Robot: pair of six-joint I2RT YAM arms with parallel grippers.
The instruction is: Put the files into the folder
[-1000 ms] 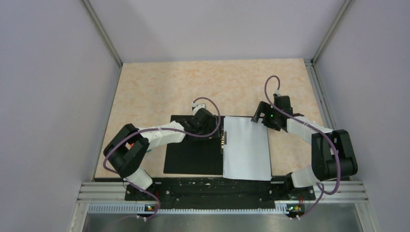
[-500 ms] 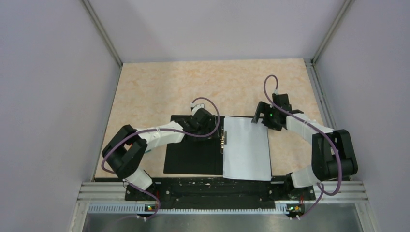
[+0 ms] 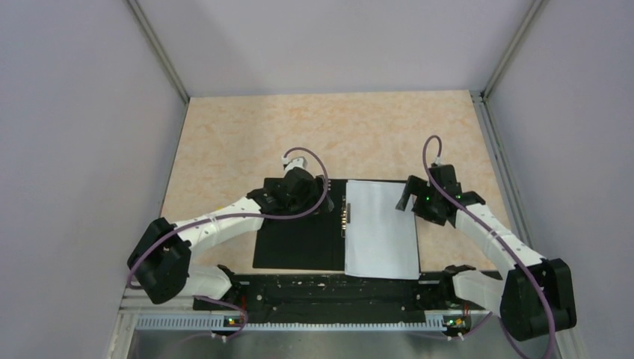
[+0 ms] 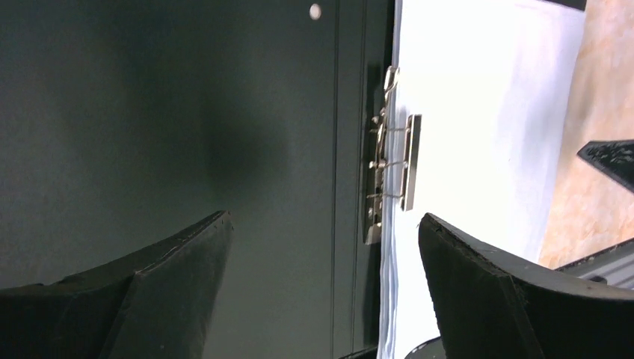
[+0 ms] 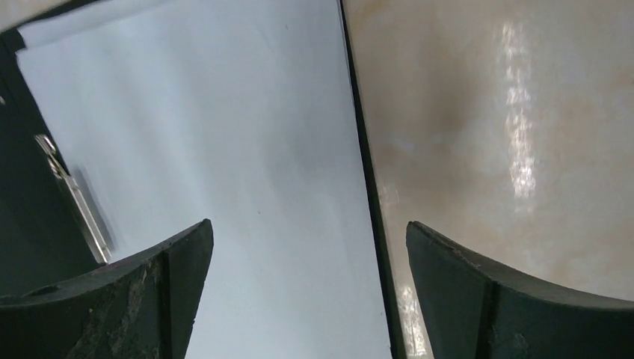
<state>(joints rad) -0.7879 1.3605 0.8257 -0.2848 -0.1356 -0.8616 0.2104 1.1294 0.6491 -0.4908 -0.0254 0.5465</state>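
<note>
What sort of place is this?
Probably a robot lab test cell: plain grey walls box in a beige table, and a left arm and right arm are mounted along an aluminium rail.

The files (image 3: 380,228) are white, faintly bluish; the folder (image 3: 295,243) black inside; the tabletop (image 3: 247,142) mottled peach; the clip (image 4: 389,157) seemingly silver.

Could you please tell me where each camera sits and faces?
Top external: above and behind the arms, looking down on table, folder and files; both arms, left hand and right hand show.
Left wrist: on the left arm, facing down at the folder's black inside; own fingers show.
Right wrist: on the right arm, facing down at the files' edge; own fingers show.
Both wrist views share the spine clip.
</note>
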